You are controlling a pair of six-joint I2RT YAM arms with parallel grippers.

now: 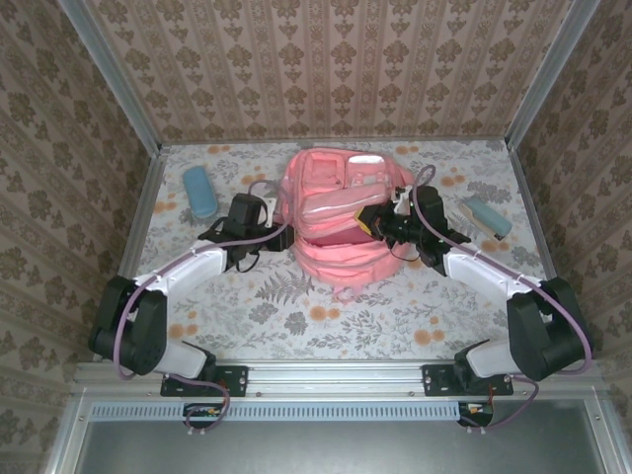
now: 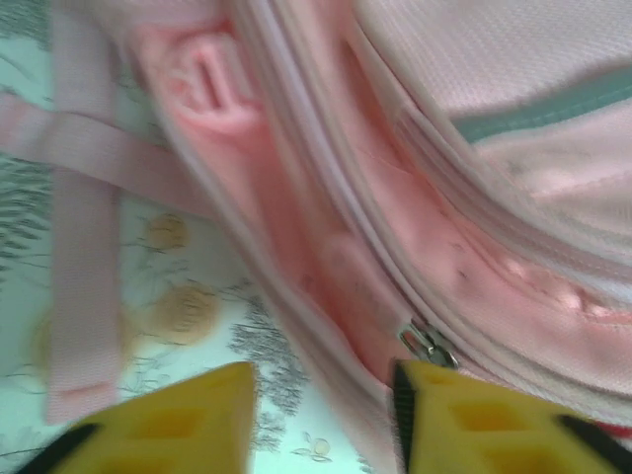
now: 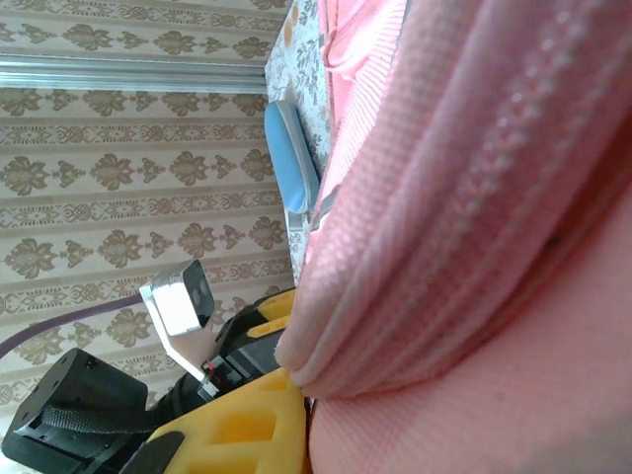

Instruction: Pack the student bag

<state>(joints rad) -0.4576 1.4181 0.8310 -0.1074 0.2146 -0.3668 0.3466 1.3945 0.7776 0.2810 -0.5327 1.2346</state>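
The student bag (image 1: 341, 212), a soft pink backpack, lies mid-table with its top unzipped and only the dark pink lining showing inside. My left gripper (image 1: 269, 211) is at the bag's left side. Its yellow fingers (image 2: 188, 420) stand open, with the bag's (image 2: 415, 197) edge seam running between them and a metal zip pull (image 2: 427, 344) just above the right finger. My right gripper (image 1: 378, 221) is at the bag's right side, shut on a fold of the bag's pink fabric (image 3: 464, 227). One yellow finger (image 3: 237, 425) shows there; the other is hidden by the fabric.
A blue case (image 1: 200, 191) lies on the floral table at the back left, and a second blue case (image 1: 489, 217) at the right. Pink straps (image 2: 79, 247) trail over the table left of the bag. Patterned walls close in three sides.
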